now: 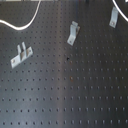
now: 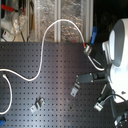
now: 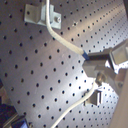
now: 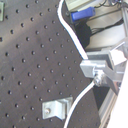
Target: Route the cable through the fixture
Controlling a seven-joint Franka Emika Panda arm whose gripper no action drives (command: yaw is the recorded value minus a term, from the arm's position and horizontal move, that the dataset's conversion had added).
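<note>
Across the black perforated board [image 2: 45, 70] the cable [image 2: 47, 36] is seen in the second exterior view as a long white loop, rising from the left edge to the upper middle of the frame and falling toward the gripper [image 2: 88, 49] at upper right. By its slack curves the cable is judged light, limp and smooth, likely to slip and to sag away from any unsupported span; a hold close to the end being fed would be best, so that only a short length is left to droop. In both wrist views the cable [image 3: 67, 44] is seen running into the gripper [image 3: 98, 67] at centre right, and the jaws are judged narrow, closed on the cord, though the contact itself is masked by metal parts. The fixture [image 1: 114, 17], a slim strip, is noted at the upper right of the first exterior view, with a cable arc just beside it; whether they touch cannot be told. Two other brackets are recorded there: a pronged bracket [image 1: 19, 55] at left and a bent bracket [image 1: 73, 33] at upper middle. In the first exterior view the gripper is not visible and the cable is cut off by the top edge. Blur leaves the bracket shapes uncertain.
</note>
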